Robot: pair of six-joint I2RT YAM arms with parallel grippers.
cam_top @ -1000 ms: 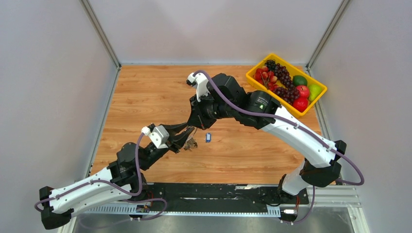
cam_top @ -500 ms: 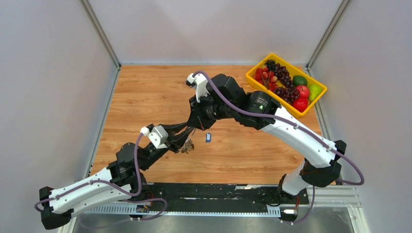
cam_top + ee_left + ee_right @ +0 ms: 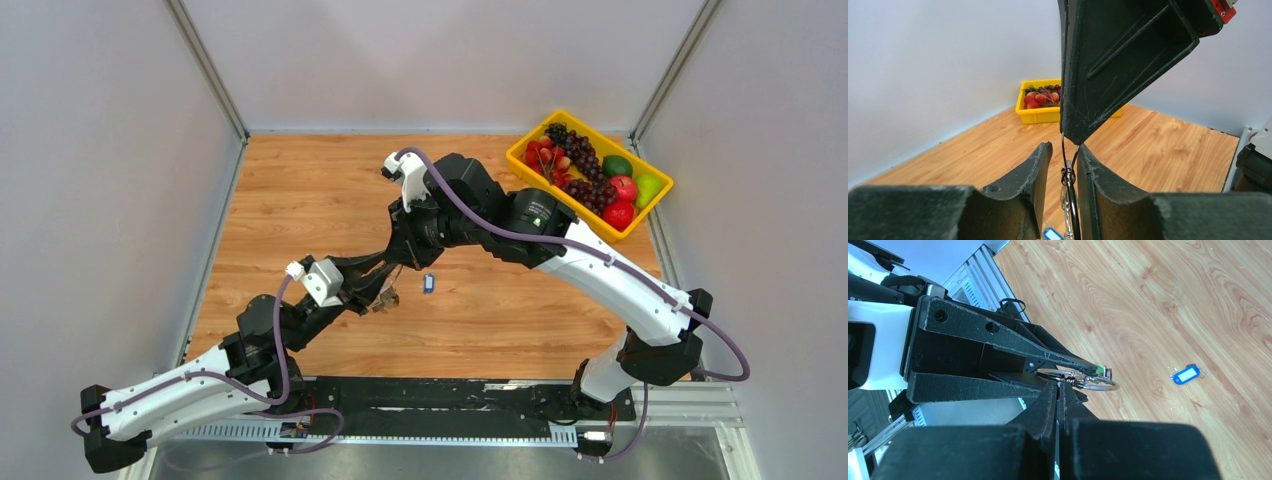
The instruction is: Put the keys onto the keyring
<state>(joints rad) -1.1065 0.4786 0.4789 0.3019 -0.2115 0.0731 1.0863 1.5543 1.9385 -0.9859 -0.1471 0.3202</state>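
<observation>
Spanning the middle of the overhead view, the wooden table (image 3: pixel 300 190) carries the left arm (image 3: pixel 190 385), reaching in from 7 o'clock, and the right arm (image 3: pixel 600 275), bending in from 5 o'clock. The two meet just left of the table's centre. At the table's 2 o'clock corner sits a yellow bin (image 3: pixel 655 197) of fruit, well apart from the work. The left gripper (image 3: pixel 388 288) is part-closed and is closing on the keyring (image 3: pixel 1109 386), which is between its fingers (image 3: pixel 1034 170) above the wood. The right gripper (image 3: pixel 1060 386) is clenched tight, its tips pinching the ring's thin wire from the 1 o'clock side in the overhead view. A green tag (image 3: pixel 1096 370) shows at the ring, right beside one left finger. One blue-tagged key (image 3: pixel 428 283) lies flat on the table near the held ring, at its 3 o'clock, touching neither gripper.
</observation>
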